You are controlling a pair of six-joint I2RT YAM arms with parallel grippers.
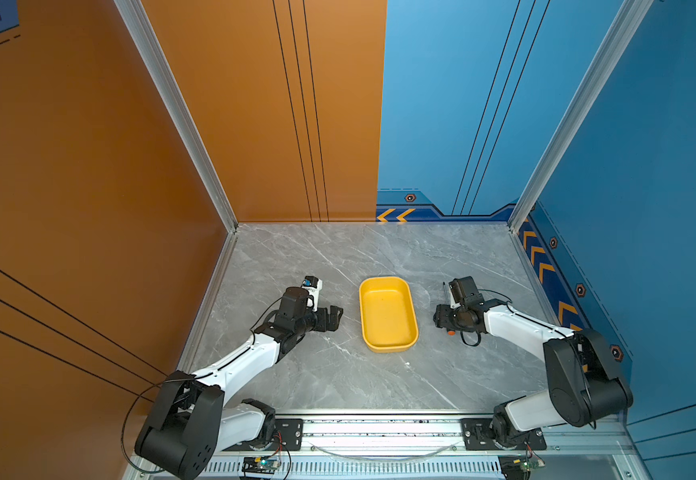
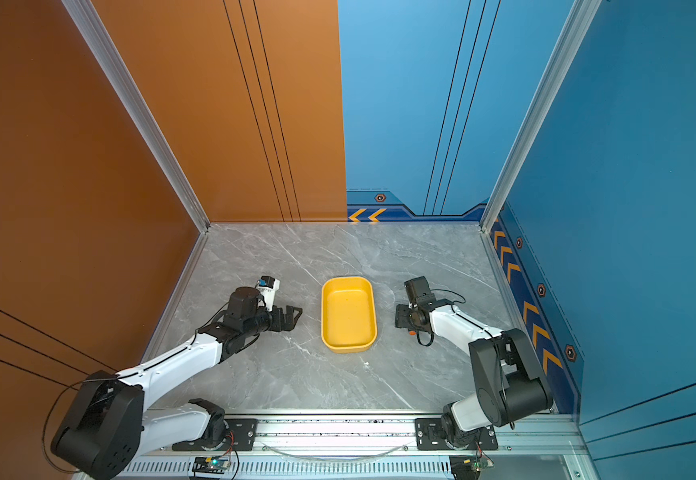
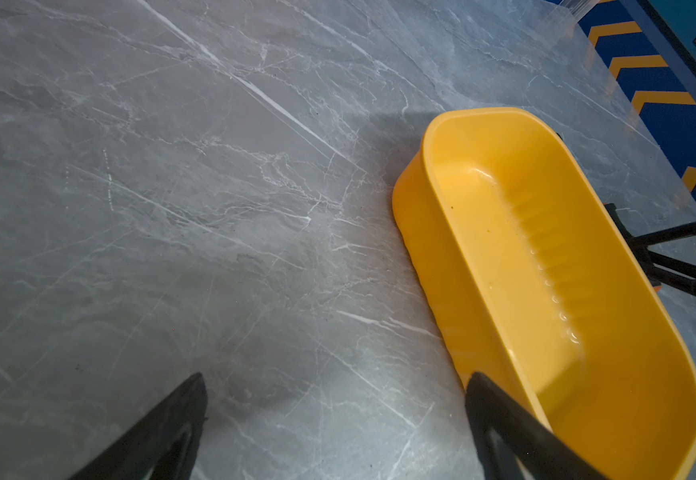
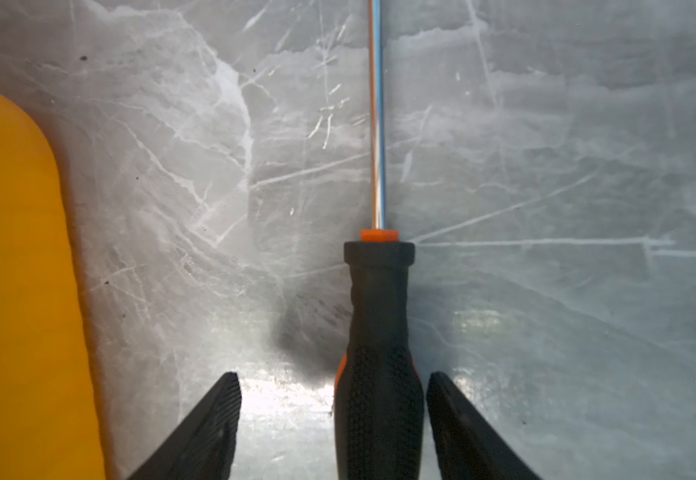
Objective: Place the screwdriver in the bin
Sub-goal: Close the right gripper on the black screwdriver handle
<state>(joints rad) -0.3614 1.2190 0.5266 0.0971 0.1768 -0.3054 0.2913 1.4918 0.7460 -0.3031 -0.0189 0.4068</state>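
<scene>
The yellow bin (image 1: 388,316) (image 2: 348,313) sits empty in the middle of the marble table. The screwdriver (image 4: 379,311) lies on the table just right of it, parallel to its long side. Its thin shaft (image 1: 445,291) points toward the back wall and its orange end (image 2: 411,332) toward the front. My right gripper (image 1: 442,318) (image 4: 332,376) points down over the black handle and is open. One finger is close to the handle; the other stands off with a clear gap. My left gripper (image 1: 336,318) (image 3: 336,376) is open and empty, low beside the bin (image 3: 546,270) on its left.
An orange wall (image 1: 88,187) borders the table on the left and a blue wall (image 1: 649,208) on the right. An aluminium rail (image 1: 379,432) with both arm bases runs along the front edge. Bare marble (image 1: 338,257) lies behind the bin.
</scene>
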